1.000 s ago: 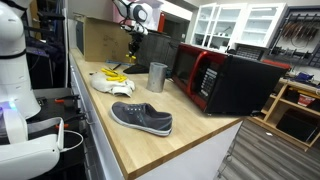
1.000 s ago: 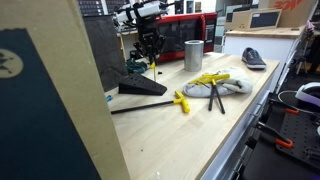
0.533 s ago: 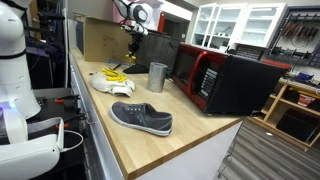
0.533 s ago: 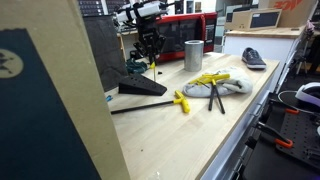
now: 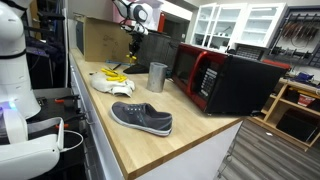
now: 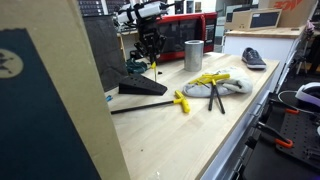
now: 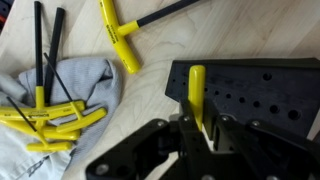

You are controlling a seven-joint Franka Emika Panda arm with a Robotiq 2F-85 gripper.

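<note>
Pincer (image 7: 200, 128): pressed together on the yellow handle of the held key (image 7: 196, 95), 1 finger on each side; seen from above in the wrist view and at the end of the arm in both exterior views (image 5: 133, 47) (image 6: 150, 48).
Held key: T-handle hex key, clamped in the pincer directly over the holder block (image 7: 255, 90); shaft hidden in the wrist view.
Contact of key tip with holder block: cannot tell.
Holder block: black, wedge-shaped, top face drilled with rows of holes; rests on the table (image 7: 150, 100) below the pincer, also visible in an exterior view (image 6: 140, 87).
Loose key (image 7: 120, 40): yellow T-handle with a long black shaft, flat on the table, just beside the holder block and apart from it.
Grey cloth (image 7: 95, 80): crumpled on the table, well apart from the holder block.
Key cluster (image 7: 45, 115): several yellow-handled keys lying on the grey cloth, shafts crossing.
Metal cup (image 5: 157, 77): upright on the table, near the pincer.
Shoe (image 5: 141, 118): dark, on its sole, toward the table edge.
Microwave (image 5: 220, 80): red and black, at the back of the table.
</note>
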